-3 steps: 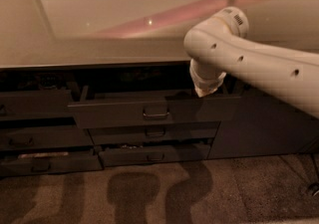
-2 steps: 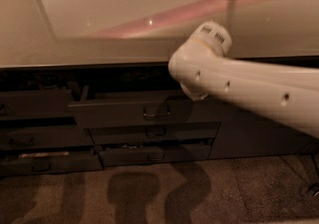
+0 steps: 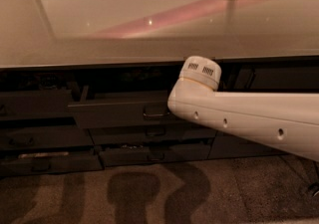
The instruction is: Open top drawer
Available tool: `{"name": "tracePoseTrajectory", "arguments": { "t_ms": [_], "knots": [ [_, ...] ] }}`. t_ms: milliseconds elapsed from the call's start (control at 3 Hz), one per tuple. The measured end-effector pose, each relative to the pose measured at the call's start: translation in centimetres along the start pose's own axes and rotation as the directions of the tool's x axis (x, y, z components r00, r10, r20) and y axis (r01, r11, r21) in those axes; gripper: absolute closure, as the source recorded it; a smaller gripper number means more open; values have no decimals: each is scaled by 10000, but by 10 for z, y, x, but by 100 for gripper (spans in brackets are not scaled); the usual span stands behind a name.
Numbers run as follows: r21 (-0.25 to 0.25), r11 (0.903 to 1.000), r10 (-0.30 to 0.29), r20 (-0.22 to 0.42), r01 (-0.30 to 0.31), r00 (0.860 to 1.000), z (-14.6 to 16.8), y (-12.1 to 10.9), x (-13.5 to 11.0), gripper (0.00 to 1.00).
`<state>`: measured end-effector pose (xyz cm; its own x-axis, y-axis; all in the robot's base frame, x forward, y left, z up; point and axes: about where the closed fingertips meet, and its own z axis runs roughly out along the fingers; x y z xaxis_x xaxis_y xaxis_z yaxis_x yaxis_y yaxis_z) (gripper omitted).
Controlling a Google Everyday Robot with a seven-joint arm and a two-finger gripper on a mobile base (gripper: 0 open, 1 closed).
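The top drawer (image 3: 114,113) is a dark grey front under the counter edge. It stands pulled out a little from the cabinet, with a gap behind its top edge. Its small loop handle (image 3: 155,112) shows at the centre. My white arm (image 3: 249,118) reaches in from the right, and its rounded joint (image 3: 200,71) sits just right of the handle, covering the drawer's right end. My gripper is not in view; only the arm's links show.
A pale glossy countertop (image 3: 149,29) fills the upper half. Two shorter drawer fronts (image 3: 154,132) (image 3: 154,156) lie below the top drawer, and more dark drawers (image 3: 40,138) stand to the left. Brown carpet (image 3: 149,193) with dark shadows lies in front.
The arm has swung left and lower, and its link now crosses in front of the drawer's right end. The drawer front stands as before.
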<state>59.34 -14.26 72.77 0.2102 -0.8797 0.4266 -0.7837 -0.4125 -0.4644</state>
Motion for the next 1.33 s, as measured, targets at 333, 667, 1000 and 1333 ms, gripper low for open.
{"name": "tracePoseTrajectory", "arguments": {
  "t_ms": [333, 667, 1000, 1333],
  "knots": [
    [289, 9988, 373, 856, -399, 9956, -5, -8, 8, 100],
    [717, 9956, 420, 2311, -601, 9720, -11, -13, -1, 100],
    [1065, 9941, -122, 3143, -225, 9492, -16, -16, -9, 100],
    [1291, 9909, -814, 3524, 377, 9323, -17, -16, -14, 100]
  ]
}}
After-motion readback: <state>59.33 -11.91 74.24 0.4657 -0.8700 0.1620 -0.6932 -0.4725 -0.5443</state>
